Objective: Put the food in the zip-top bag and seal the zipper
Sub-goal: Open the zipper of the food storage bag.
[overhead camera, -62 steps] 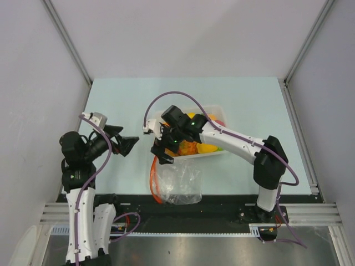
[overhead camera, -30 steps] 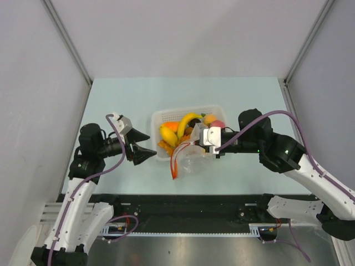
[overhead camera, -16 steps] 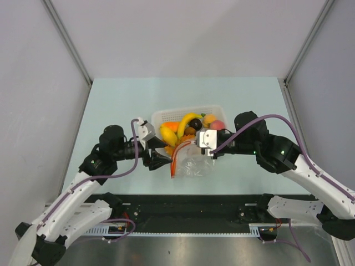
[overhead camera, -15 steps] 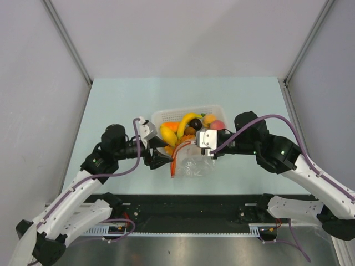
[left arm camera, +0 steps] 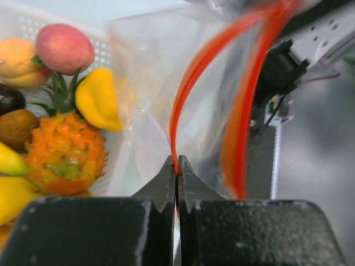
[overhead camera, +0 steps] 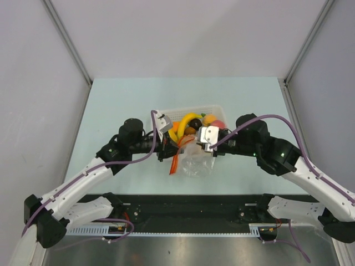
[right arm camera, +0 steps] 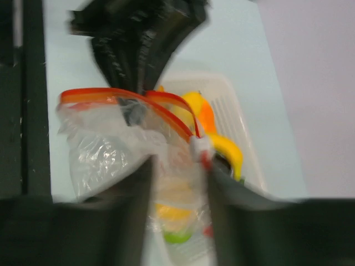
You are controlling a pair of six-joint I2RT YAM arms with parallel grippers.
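1. The zip-top bag (overhead camera: 194, 163) hangs above the white basket's (overhead camera: 205, 107) near wall;
2. at the basket's near-left corner, the left gripper (left arm camera: 176, 173) pinches the zipper (left arm camera: 246, 111); the right gripper (overhead camera: 211, 149) meets the bag's right edge, grip unclear;
3. the food (overhead camera: 187, 119) fills the basket.

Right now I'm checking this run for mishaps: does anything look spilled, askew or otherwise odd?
Nothing is spilled: the toy fruits lie in the white basket. Only the zip-top bag looks askew, hanging above the basket's near edge, its zipper bowed apart with the left gripper shut on one strip.
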